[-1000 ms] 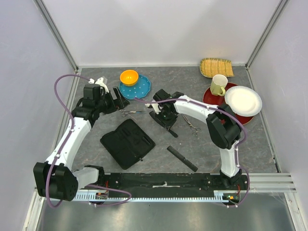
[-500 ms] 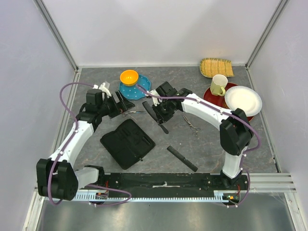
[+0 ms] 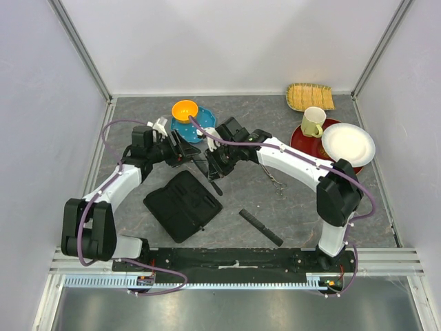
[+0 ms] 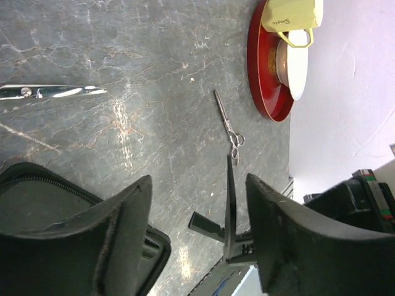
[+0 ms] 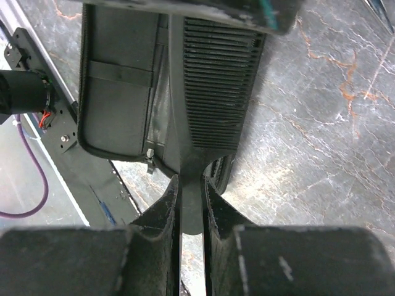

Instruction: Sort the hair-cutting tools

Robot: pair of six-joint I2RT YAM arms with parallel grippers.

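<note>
Over the middle of the grey table (image 3: 131, 117), the right gripper (image 5: 190, 200) had its fingers pressed together on one end of a black comb (image 5: 217, 86). The comb's toothed length reached out past the fingertips, above the black zip case (image 5: 117, 92). The case seemed to lie open, with a strap and pockets showing. Whether the comb touched the case could not be told from the wrist view.

Just left of it, the left gripper (image 4: 197, 182) hung low by the case's far corner, its jaws standing apart with the comb's other end between them. One pair of silver scissors (image 4: 52, 92) lay closed on the table ahead of that gripper, with only the blades and pivot in view. The second pair of scissors (image 3: 275, 181) lay to the right of the right gripper, apart from it, toward the red plate (image 3: 301, 141). The second comb (image 3: 260, 227) lay flat nearer the front edge, right of the case and not touching it.

At the back, an orange bowl (image 3: 185, 110) sat on a blue dotted plate (image 3: 205, 124). A yellow mug (image 3: 313, 121) and a white plate (image 3: 348, 143) rested on the red plate. A woven tray (image 3: 310, 96) lay behind them.
</note>
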